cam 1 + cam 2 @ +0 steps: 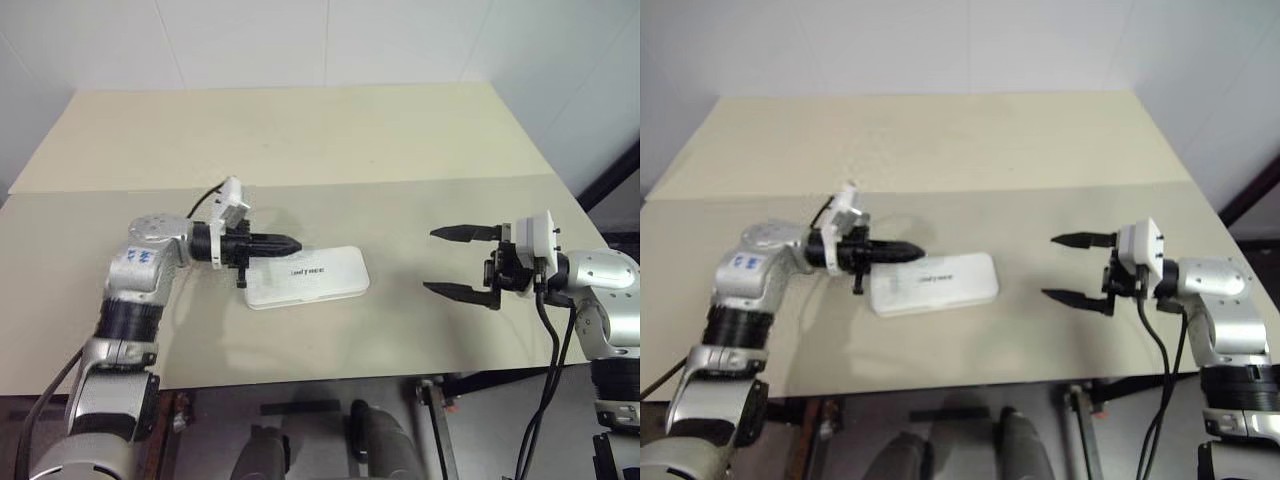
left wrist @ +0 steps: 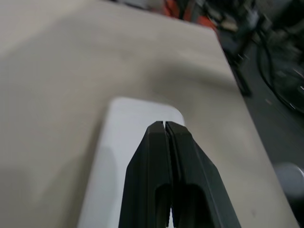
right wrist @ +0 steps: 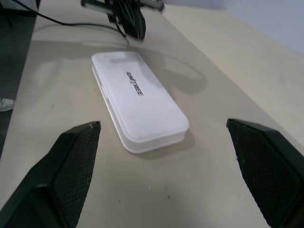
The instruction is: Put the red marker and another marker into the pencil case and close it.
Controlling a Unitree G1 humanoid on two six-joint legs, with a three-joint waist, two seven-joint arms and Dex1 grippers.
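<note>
Hovering with fingers pressed together and empty, left gripper (image 1: 290,243) hangs just over the left end of the pencil case (image 1: 308,277) — a careless sweep from there could nudge the light box across the table (image 1: 300,140). Right gripper (image 1: 462,262) spread wide, holding nothing, well apart to the right. Case lid down flat, lettering up — contents hidden, so cannot tell whether the markers are inside.

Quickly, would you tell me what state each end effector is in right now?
Left end effector: closed, holding nothing, above the shut pencil case.
Right end effector: open, holding nothing.
</note>
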